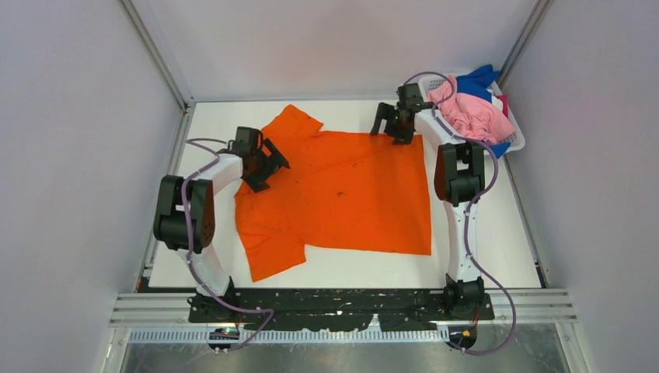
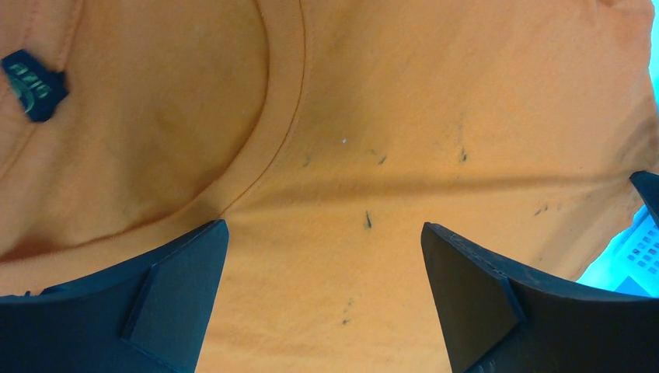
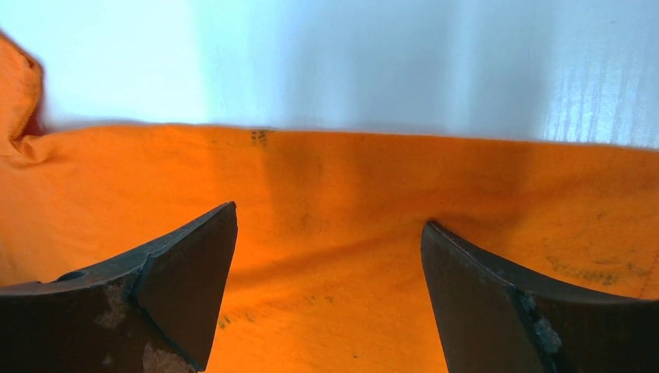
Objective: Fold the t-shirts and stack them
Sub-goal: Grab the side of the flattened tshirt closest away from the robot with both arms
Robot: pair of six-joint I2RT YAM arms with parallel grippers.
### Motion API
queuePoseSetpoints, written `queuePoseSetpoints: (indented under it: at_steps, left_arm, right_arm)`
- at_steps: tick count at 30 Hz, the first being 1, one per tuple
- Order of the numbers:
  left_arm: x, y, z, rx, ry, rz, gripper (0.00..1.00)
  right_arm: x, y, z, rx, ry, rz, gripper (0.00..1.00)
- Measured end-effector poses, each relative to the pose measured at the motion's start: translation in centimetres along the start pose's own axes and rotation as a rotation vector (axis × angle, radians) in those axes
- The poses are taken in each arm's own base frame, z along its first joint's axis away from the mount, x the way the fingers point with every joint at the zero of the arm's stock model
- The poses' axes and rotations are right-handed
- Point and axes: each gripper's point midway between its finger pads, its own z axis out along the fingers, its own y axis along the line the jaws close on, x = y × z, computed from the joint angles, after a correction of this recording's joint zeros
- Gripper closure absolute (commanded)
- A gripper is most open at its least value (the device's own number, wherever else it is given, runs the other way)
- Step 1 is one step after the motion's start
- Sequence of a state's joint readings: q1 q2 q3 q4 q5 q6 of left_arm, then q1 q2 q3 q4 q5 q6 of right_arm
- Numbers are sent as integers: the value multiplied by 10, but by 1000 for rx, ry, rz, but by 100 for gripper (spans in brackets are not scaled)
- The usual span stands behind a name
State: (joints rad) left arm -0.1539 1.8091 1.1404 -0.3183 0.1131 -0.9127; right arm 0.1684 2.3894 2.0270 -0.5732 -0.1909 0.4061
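The bright orange t-shirt [image 1: 342,194] with tiny dark specks lies spread flat on the white table, collar to the left, hem to the right. My left gripper [image 1: 268,165] is open over the collar area; the left wrist view shows the neckline seam [image 2: 280,132] and a dark label [image 2: 31,84] just ahead of the open jaws [image 2: 325,256]. My right gripper [image 1: 391,123] is open at the shirt's far right corner; the right wrist view shows its jaws [image 3: 330,256] spread over the orange cloth [image 3: 342,186] near its far edge. Pink [image 1: 474,115] and blue [image 1: 482,79] shirts lie in the basket.
The white mesh basket [image 1: 514,138] stands at the back right corner of the table, right beside the right arm. Metal frame posts and grey walls close in the table on the left, back and right. Bare white table [image 1: 482,249] shows around the shirt.
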Motion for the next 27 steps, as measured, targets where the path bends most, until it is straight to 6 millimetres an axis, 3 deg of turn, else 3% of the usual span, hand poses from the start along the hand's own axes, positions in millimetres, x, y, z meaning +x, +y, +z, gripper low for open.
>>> queuePoseSetpoints:
  at_steps: [4, 7, 9, 12, 15, 17, 20, 22, 25, 27]
  left_arm:
    - [-6, -8, -27, 19, -33, 35, 0]
    - [-12, -23, -65, 80, -92, 73, 0]
    - [-8, -25, -96, 117, -135, 96, 0]
    - [13, -11, -134, 121, -160, 133, 0]
    - [48, 25, -148, 46, -117, 158, 0]
    - [77, 59, -152, -38, -55, 172, 1]
    - [122, 113, -161, -166, 42, 205, 1]
    - [143, 134, -168, -211, 80, 220, 2]
    - [167, 163, -174, -265, 124, 225, 12]
    - [180, 180, -171, -296, 153, 213, 20]
  right_arm:
    - [3, -4, -6, 35, -1, -38, 5]
    - [17, -11, -36, 74, -6, -53, 5]
    - [30, -12, -74, 83, -38, -60, 5]
    - [45, -8, -151, 68, -150, -65, 5]
    - [52, -5, -211, 31, -315, -59, 4]
    - [64, -11, -233, 26, -375, -42, 5]
    - [91, -30, -236, 56, -384, -1, 5]
    - [109, -43, -228, 85, -353, 25, 5]
    - [129, -57, -218, 114, -309, 54, 4]
    - [131, -58, -217, 115, -305, 61, 4]
